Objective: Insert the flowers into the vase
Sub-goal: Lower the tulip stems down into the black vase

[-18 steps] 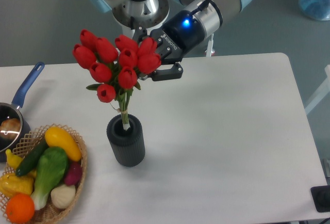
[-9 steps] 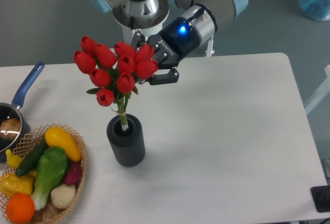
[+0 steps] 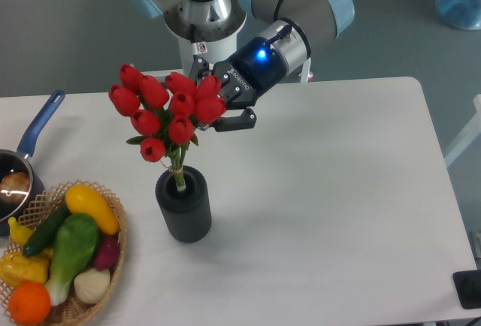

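The flowers (image 3: 167,104), a bunch of red tulips with green leaves, stand with their tied pale stems inside the mouth of the vase (image 3: 183,205). The vase is a dark ribbed cylinder standing upright on the white table. The bunch leans slightly left. My gripper (image 3: 219,93) is at the right side of the tulip heads, above and to the right of the vase. Its jaws are closed on the bunch, one finger above the right-hand heads and one finger (image 3: 237,121) below them. The heads hide the inner sides of the fingers.
A wicker basket (image 3: 113,209) holding vegetables and fruit sits at the front left, close to the vase. A blue-handled saucepan (image 3: 34,134) is at the left edge. The arm's base stands behind the table's back edge. A black object (image 3: 470,288) is at the front right corner.
The gripper has moved left and down, lowering the held tulips into the vase. The bunch has sunk a little lower, stems still in the vase.
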Motion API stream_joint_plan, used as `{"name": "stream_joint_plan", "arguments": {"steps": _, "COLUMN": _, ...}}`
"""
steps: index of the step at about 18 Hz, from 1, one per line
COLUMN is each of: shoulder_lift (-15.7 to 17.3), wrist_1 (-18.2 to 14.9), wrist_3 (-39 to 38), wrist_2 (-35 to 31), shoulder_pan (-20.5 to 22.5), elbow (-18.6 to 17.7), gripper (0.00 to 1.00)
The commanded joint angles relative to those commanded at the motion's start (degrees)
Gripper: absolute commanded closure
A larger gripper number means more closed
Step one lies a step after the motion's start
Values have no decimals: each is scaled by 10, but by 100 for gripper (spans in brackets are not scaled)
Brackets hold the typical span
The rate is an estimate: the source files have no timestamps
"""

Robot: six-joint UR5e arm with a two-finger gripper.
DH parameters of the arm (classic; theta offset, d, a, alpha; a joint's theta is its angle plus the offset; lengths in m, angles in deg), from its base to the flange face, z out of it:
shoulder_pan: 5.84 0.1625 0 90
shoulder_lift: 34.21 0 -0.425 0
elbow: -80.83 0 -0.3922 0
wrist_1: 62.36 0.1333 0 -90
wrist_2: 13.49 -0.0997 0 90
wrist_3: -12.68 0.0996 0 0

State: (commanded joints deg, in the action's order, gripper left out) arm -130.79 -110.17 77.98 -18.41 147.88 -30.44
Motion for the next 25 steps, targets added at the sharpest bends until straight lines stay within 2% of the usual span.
{"name": "stream_joint_plan", "arguments": {"steps": 5, "shoulder_lift": -14, "wrist_1": 0, "wrist_3": 31, "wrist_2": -5, "shoulder_pan": -1, "elbow": -6, "gripper": 99}}
{"name": "stream_joint_plan", "arguments": {"steps": 14, "shoulder_lift": -18, "wrist_1": 1, "wrist_3": 52, "wrist_2": -33, "shoulder_pan": -5, "elbow": -25, "gripper": 96}}
{"name": "stream_joint_plan", "arguments": {"steps": 20, "shoulder_lift": -47, "wrist_1": 2, "wrist_3": 71, "wrist_2": -37, "shoulder_pan": -18, "elbow": -25, "gripper": 97}}
{"name": "stream_joint_plan", "arguments": {"steps": 25, "shoulder_lift": -43, "wrist_1": 2, "wrist_3": 71, "wrist_2": -49, "shoulder_pan": -18, "elbow": -40, "gripper": 97}}
